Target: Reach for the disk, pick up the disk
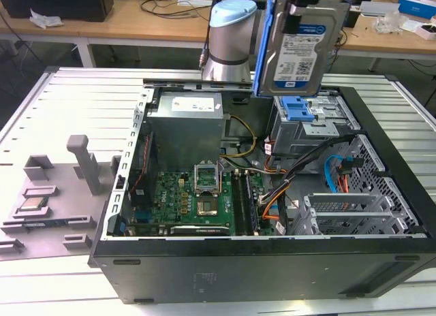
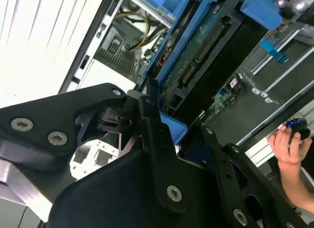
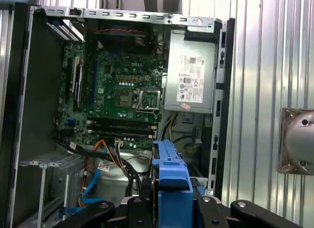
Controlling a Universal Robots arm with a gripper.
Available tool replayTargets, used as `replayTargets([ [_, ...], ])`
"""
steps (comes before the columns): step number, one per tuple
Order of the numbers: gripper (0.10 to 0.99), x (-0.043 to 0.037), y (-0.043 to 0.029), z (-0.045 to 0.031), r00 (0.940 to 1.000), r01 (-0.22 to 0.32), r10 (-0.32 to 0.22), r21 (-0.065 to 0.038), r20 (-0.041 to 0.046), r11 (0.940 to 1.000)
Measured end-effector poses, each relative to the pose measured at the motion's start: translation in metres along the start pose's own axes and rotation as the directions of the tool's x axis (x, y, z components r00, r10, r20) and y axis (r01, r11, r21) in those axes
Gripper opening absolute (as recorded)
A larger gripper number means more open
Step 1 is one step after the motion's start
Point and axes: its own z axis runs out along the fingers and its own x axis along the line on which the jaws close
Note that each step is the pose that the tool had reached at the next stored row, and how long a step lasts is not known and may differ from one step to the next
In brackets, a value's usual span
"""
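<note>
The gripper (image 3: 171, 208) is clenched on the disk (image 1: 296, 54), with its black fingers (image 3: 211, 213) pressing the broad flat faces from 2 sides. In the exterior view the disk hangs at about 1 o'clock. It is tilted, label toward the camera, clear above the grey drive cage (image 1: 310, 129) of the open computer case (image 1: 259, 261). The motherboard (image 1: 197, 200) lies at the case's 7 o'clock. A small chip (image 1: 32, 206) sits well apart at 9 o'clock.

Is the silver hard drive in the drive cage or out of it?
Out. The flat silver hard drive with blue rails hangs above the grey drive cage, clamped in the gripper.
</note>
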Motion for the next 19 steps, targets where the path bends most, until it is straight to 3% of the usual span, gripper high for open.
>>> replayTargets([
  [3,0.369,0.0011,-0.0194,-0.0009,1.0,0.0,0.0,0.0,-0.0014,1.0],
  [11,0.369,0.003,-0.0523,-0.0024,1.0,0.0,0.0,0.0,-0.0035,1.0],
  [14,0.369,0.0041,-0.0715,-0.0033,1.0,0.0,0.0,0.0,-0.0046,1.0],
  [18,0.369,0.005,-0.0859,-0.0039,1.0,0.0,0.0,0.0,-0.0053,1.0],
  [19,0.369,0.0055,-0.0956,-0.0044,1.0,0.0,0.0,0.0,-0.0057,1.0],
])
